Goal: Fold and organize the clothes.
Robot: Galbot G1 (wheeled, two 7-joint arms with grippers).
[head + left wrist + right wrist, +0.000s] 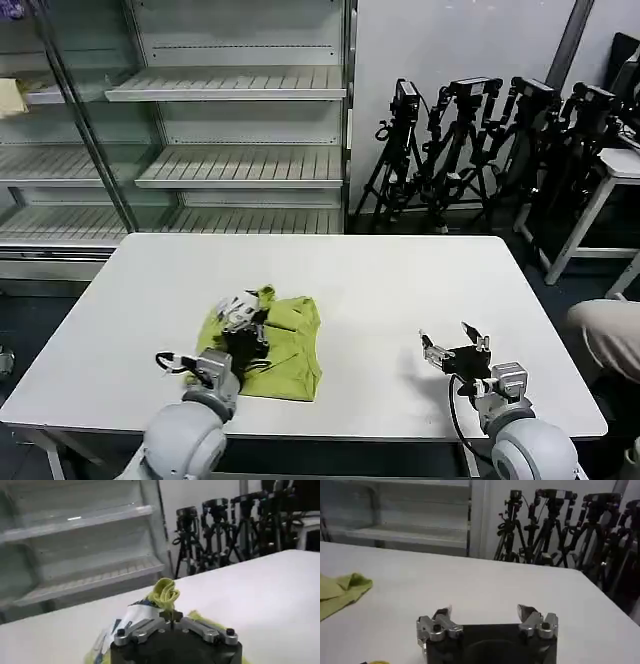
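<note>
From the head view, the lime yellow-green cotton T-shirt lies crumpled on the left half of the white bench, long axis running from near edge to far edge; my left end effector sits right on it, far nearer than my right end effector, which hovers open and empty well apart to the right. In the left wrist view my left end effector pinches shut on a raised knot of the shirt. In the right wrist view my right end effector gapes wide over bare bench, the shirt lying off toward my left arm, so I judge the left arm leads the next fold.
</note>
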